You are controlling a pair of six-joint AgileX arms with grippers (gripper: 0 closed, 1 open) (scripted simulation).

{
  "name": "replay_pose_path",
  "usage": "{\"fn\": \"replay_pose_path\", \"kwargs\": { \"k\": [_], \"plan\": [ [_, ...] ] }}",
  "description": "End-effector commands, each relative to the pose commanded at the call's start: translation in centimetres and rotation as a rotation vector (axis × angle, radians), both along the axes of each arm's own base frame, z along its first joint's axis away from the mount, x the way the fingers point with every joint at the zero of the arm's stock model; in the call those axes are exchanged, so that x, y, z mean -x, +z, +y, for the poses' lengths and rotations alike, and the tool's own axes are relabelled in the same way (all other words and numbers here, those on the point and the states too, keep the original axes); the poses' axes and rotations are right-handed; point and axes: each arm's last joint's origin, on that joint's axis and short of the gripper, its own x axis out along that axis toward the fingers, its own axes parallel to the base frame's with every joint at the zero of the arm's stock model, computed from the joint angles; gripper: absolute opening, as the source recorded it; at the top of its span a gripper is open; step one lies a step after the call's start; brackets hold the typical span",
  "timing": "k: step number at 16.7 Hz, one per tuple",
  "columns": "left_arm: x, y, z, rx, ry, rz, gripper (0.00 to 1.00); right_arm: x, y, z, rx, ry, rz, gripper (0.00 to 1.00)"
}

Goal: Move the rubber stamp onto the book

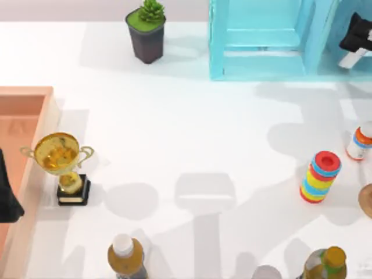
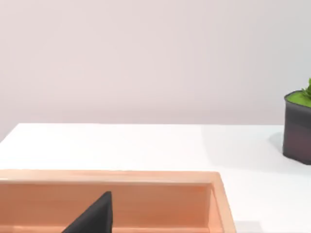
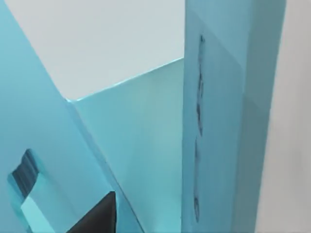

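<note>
the right gripper [image 1: 356, 39] sat against the light-blue shelf unit [image 1: 261, 40] at the table's far right; i could not tell its finger state or any load. the left gripper [image 1: 7, 197] hung over the wooden tray [image 1: 35, 151], fingers likewise unclear. neither stamp nor book could be placed. likely risk: clipping the shelf wall on withdrawal.

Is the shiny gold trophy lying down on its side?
No, the gold trophy stands upright on its black base, on the table next to the orange tray.
</note>
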Motion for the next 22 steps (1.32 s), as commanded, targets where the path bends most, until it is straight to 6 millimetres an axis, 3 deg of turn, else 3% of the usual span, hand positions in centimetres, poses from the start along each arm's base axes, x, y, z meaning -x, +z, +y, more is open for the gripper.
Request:
{"fn": "replay_pose_path", "kwargs": {
  "k": [4, 9, 22],
  "plan": [
    [0.0, 0.0, 0.0, 0.0, 0.0, 0.0, 1.0, -1.6, -1.1, 0.4, 0.0, 0.0, 0.0, 1.0],
    [0.0, 0.0, 0.0, 0.0, 0.0, 0.0, 1.0, -1.8, -1.3, 0.4, 0.0, 0.0, 0.0, 1.0],
    [0.0, 0.0, 0.0, 0.0, 0.0, 0.0, 1.0, -1.8, -1.3, 0.4, 0.0, 0.0, 0.0, 0.02]
  ]
}}
